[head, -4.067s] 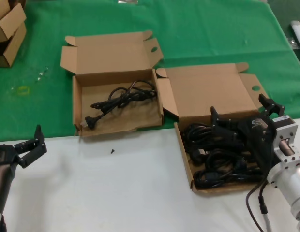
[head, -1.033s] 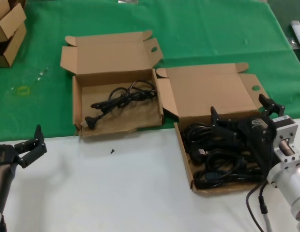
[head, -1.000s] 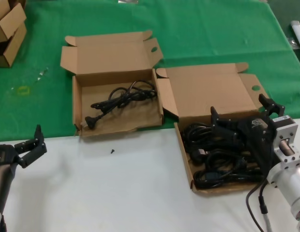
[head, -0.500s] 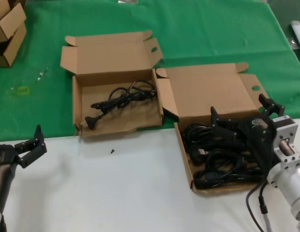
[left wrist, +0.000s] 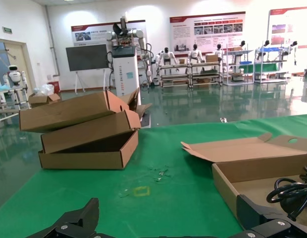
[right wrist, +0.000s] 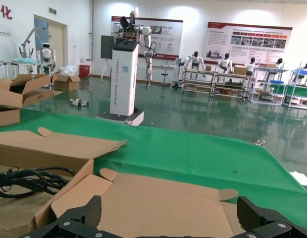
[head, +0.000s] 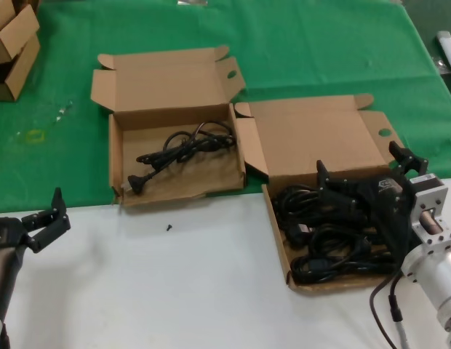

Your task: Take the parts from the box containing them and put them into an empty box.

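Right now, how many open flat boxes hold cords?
2. The left box on the green cloth holds one cord; the right box holds a pile, partly hidden by the right tool.

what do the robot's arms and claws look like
Both claws are matte black with angular two-finger ends. The right claw sits on a black housing bearing a small pale label, joined to a silver metal cylindrical wrist with a black cable running beside it. The left claw tops a dark rounded forearm.

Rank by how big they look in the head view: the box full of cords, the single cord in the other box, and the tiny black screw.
1. Box full of cords, though nearer the camera.
2. Single cord in the other box.
3. Tiny black screw.
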Robot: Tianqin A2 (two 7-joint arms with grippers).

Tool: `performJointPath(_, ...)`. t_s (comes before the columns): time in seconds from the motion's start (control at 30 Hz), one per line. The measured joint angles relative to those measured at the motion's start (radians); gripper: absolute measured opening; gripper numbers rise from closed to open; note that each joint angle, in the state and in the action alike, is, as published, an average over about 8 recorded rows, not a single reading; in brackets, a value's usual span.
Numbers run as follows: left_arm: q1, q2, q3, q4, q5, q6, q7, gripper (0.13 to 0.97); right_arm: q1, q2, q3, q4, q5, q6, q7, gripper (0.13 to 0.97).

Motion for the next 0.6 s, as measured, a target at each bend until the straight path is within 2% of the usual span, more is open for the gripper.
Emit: performJointPath(0.6,0.0,0.0,0.0,0.0,0.0,0.0,0.0,0.966,0.0,0.0,0.0,0.0,0.0,0.0,0.0,0.966)
